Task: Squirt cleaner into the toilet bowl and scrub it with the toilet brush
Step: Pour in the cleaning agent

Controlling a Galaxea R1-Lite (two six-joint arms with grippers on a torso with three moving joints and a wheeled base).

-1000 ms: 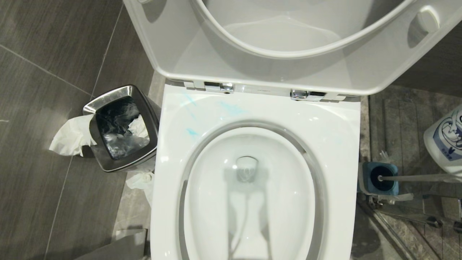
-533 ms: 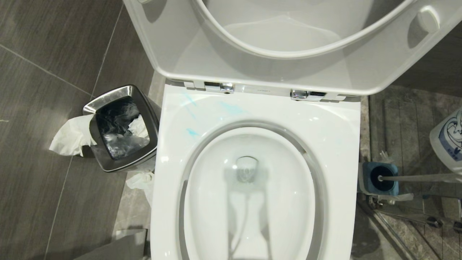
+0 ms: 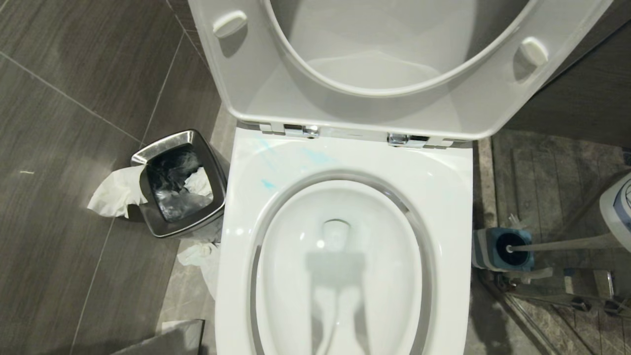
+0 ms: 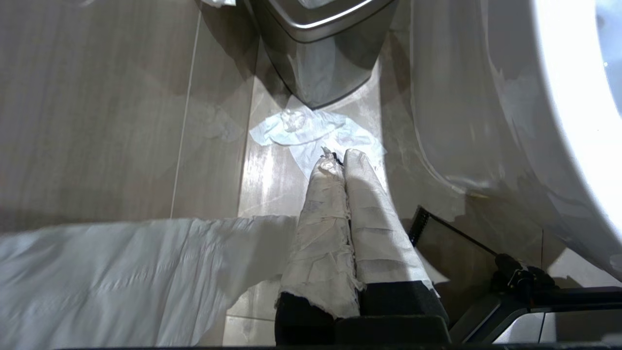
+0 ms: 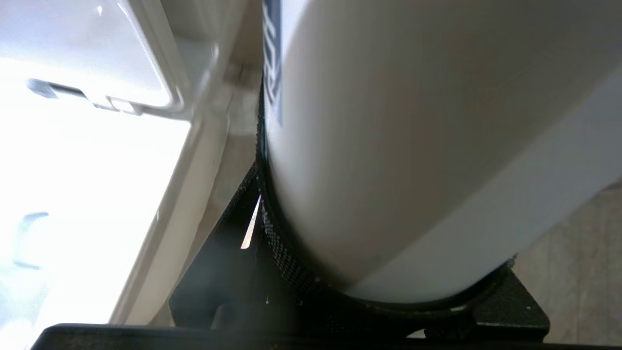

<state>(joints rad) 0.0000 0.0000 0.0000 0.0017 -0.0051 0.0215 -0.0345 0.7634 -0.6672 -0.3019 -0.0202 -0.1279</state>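
Right wrist view: right fingers [image 5: 272, 233] grip a white bottle [image 5: 413, 146]; left fingers [image 4: 340, 204] pressed together.

A bathroom: toilet bowl [image 3: 340, 276], steel waste bin [image 3: 180, 182].

One toilet bowl [image 3: 340, 276], one steel bin [image 3: 180, 185], one toilet brush [image 3: 562, 243], one white bottle [image 3: 618, 209].

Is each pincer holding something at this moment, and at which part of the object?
The right pincer grips a white bottle with a blue label around its round body. The left pincer is shut on nothing, low beside the toilet bowl.
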